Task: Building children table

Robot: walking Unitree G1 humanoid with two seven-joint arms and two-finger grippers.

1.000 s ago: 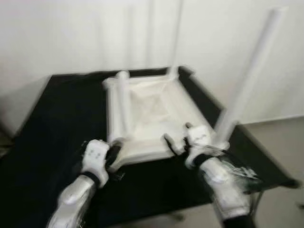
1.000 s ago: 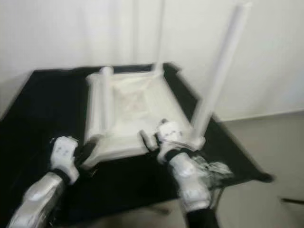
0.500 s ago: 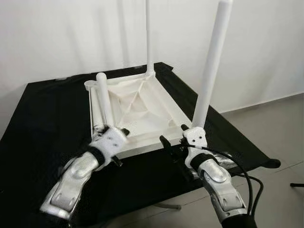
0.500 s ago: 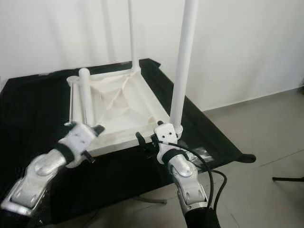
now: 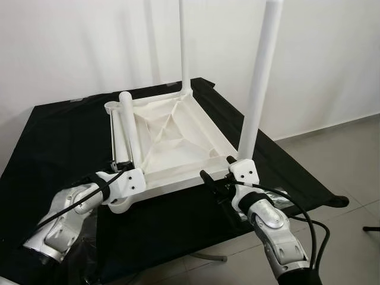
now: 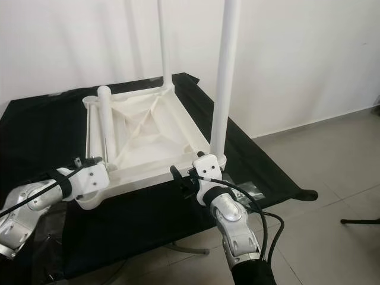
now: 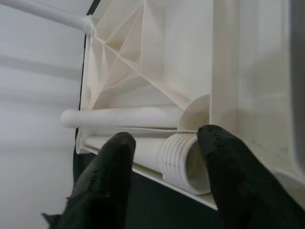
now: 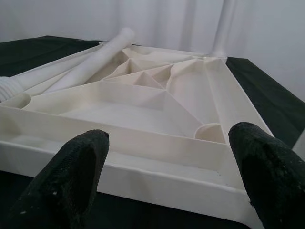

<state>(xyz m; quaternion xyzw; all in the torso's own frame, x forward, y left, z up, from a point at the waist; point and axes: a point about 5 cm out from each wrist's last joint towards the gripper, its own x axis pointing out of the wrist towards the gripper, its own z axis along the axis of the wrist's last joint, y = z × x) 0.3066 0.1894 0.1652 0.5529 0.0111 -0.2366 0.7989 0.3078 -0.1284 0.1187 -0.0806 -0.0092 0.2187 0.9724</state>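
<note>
The white plastic table top (image 5: 178, 133) lies upside down on a black-covered work table (image 5: 59, 136). Upright legs stand at its near right corner (image 5: 259, 83) and its far right corner (image 5: 184, 47). Two loose legs (image 5: 127, 127) lie along its left side. My left gripper (image 5: 119, 170) is at the near left corner; in the left wrist view it is open (image 7: 164, 179), fingers either side of a loose leg's threaded end (image 7: 183, 160). My right gripper (image 5: 217, 169) hovers open at the near edge beside the near right leg, nothing between its fingers (image 8: 76, 171).
A white wall rises close behind the work table. Grey tiled floor (image 5: 344, 154) lies to the right, with a dark stand foot (image 5: 371, 228) at the frame edge. Black cables (image 5: 303, 219) loop off my right forearm. The work table's front edge (image 5: 178, 249) is just below my wrists.
The head camera was swinging a second ago and is now steady. My left arm has drawn left, its wrist turned at the near left corner. The right gripper has hardly moved.
</note>
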